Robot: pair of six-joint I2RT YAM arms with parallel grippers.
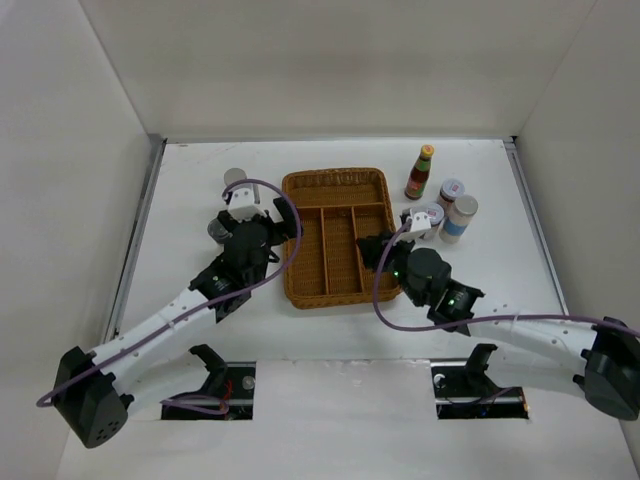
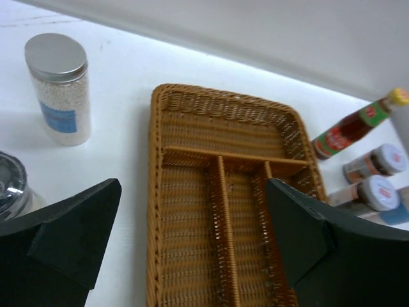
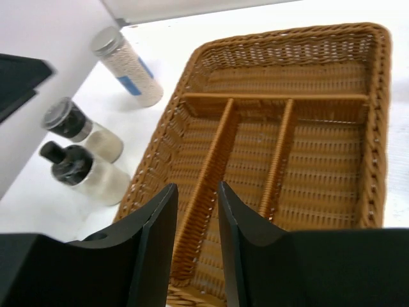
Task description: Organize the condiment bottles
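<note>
The condiment bottles stand on either side of the wicker tray [image 1: 335, 175]. To its right are a red sauce bottle [image 1: 421, 172] and white jars [image 1: 463, 217]. To its left are a silver-lidded shaker [image 1: 235, 180] and a dark-lidded jar [image 1: 218, 230]. My left gripper [image 1: 270, 228] hovers over the tray's left rim [image 2: 153, 192], open wide and empty [image 2: 192, 192]. The shaker [image 2: 61, 89] is far left of it, the red bottle [image 2: 348, 128] far right. My right gripper [image 1: 372, 250] is shut over the tray's right side with only a slim gap [image 3: 197, 188], holding nothing.
The tray's compartments [image 3: 307, 166] hold nothing. Two dark-capped jars [image 3: 77, 166] and the shaker [image 3: 128, 67] stand close together past the tray's left rim. White walls enclose the table on three sides. Purple cables loop over both arms.
</note>
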